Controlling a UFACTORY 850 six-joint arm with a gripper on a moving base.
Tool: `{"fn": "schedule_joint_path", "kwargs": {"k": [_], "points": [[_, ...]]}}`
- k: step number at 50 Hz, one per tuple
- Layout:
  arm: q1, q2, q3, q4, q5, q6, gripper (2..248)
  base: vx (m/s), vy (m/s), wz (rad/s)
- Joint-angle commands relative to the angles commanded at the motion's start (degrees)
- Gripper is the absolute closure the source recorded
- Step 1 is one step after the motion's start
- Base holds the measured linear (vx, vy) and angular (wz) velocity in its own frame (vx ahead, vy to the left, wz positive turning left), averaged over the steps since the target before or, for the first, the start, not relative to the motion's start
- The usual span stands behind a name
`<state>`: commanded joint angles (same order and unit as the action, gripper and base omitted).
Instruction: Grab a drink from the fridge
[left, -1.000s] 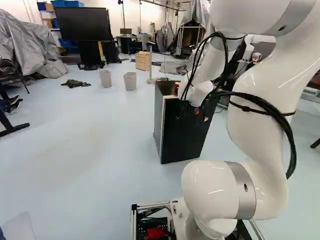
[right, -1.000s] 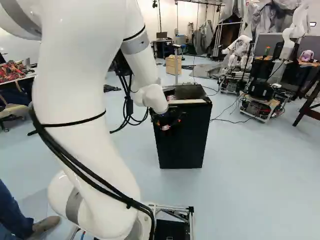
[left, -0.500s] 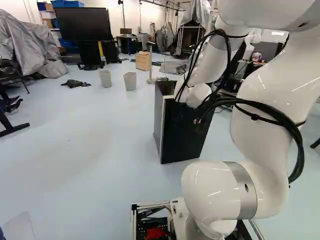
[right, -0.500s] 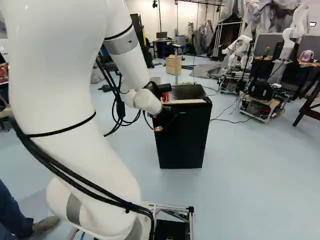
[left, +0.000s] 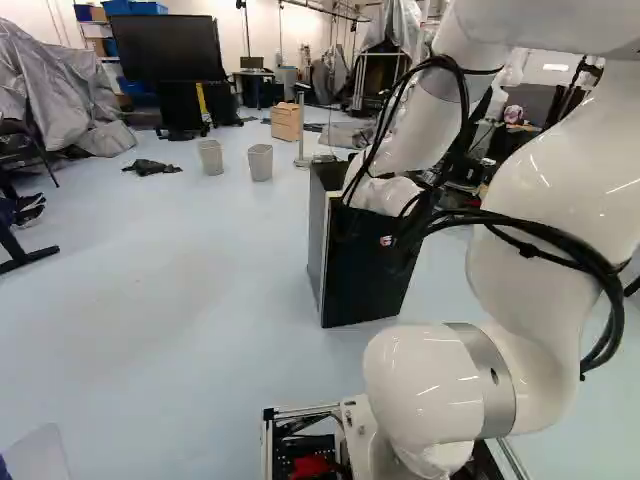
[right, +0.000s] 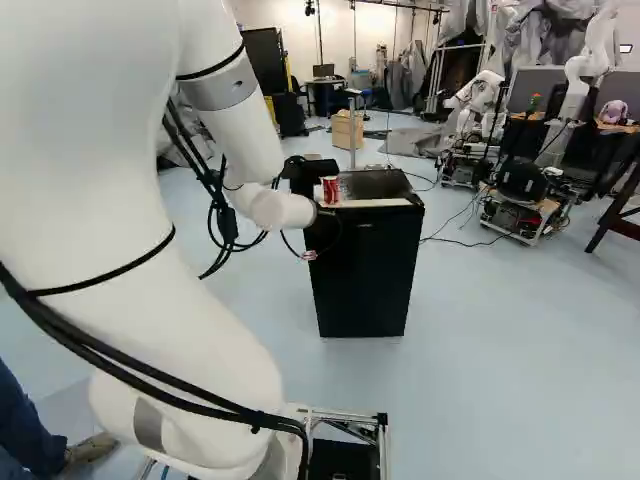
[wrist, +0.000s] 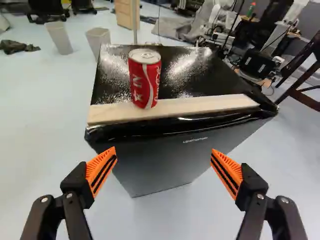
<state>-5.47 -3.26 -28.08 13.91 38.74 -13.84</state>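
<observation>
In the right base view my gripper (right: 316, 172) shows as a dark shape by the near left corner of the black fridge's top; its fingertips cannot be made out there. The wrist view has the gripper (wrist: 164, 152) open, orange pads wide apart, nothing held between them. Ahead of it, a red drink can (wrist: 144, 80) stands upright on the fridge top, at the pale strip (wrist: 200, 107) along the front edge. The same can (right: 330, 190) shows beside the gripper in the right base view. The fridge (left: 365, 265) has its door shut.
Two grey bins (left: 260, 162) and a wooden drawer unit (left: 286, 121) stand beyond the fridge. Another robot (right: 480, 100) and a wheeled base with cables (right: 525, 205) are at the right of the right base view. A person's leg (right: 30, 420) is at its lower left.
My arm has swung leftward in the right base view, its wrist turning and the gripper coming up beside the can, which now shows more fully. The base, fridge and can have not moved.
</observation>
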Motion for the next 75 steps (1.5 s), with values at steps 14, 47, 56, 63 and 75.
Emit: {"fn": "schedule_joint_path", "kwargs": {"k": [14, 47, 56, 63, 75], "points": [[0.0, -1.4, -0.1, 4.7, 8.3, 0.0, 3, 0.0, 0.0, 0.0], [3.2, -5.7, 0.3, 8.9, 19.0, 0.0, 3, 0.0, 0.0, 0.0], [4.4, -7.7, -0.5, 6.5, 19.0, 0.0, 3, 0.0, 0.0, 0.0], [4.9, -9.6, -1.6, 4.4, 19.0, 0.0, 3, 0.0, 0.0, 0.0], [5.1, -13.0, -4.0, 1.4, 19.5, 0.0, 3, 0.0, 0.0, 0.0]]}}
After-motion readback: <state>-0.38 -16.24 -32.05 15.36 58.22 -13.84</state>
